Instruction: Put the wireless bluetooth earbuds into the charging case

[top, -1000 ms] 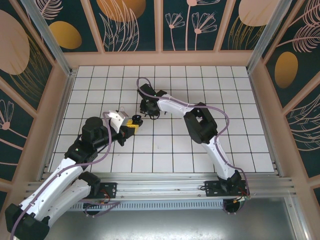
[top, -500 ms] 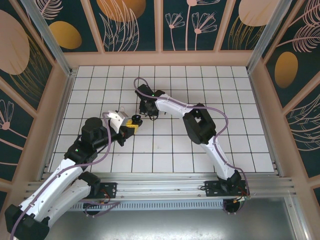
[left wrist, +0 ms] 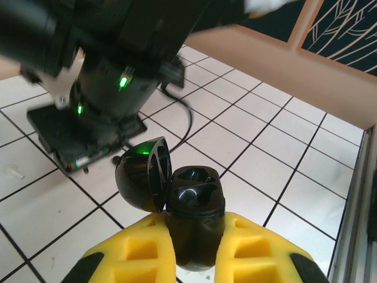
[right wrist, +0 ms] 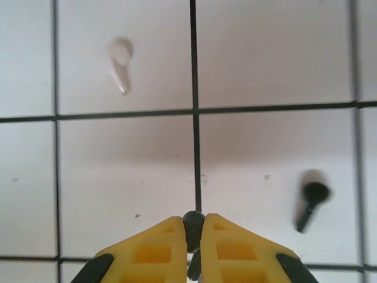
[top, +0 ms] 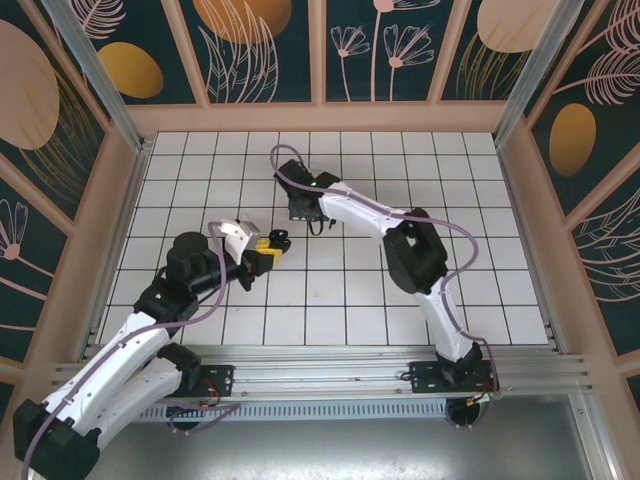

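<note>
My left gripper is shut on the black charging case, held upright with its round lid hinged open to the left; both sockets look empty. In the top view that left gripper sits left of centre. The right gripper slants down at the tiles and is shut on one small black earbud, whose round head sticks out at the fingertips. The second black earbud lies on a tile to the right of it. From above, the right gripper hangs just beyond the case.
A small white comma-shaped piece lies on a tile ahead and to the left of the right gripper. The right arm's black wrist, with green lights, looms close behind the open case. Wooden walls ring the tiled floor.
The right wrist has shifted slightly to the right and toward the far wall. The left arm with the case has hardly moved.
</note>
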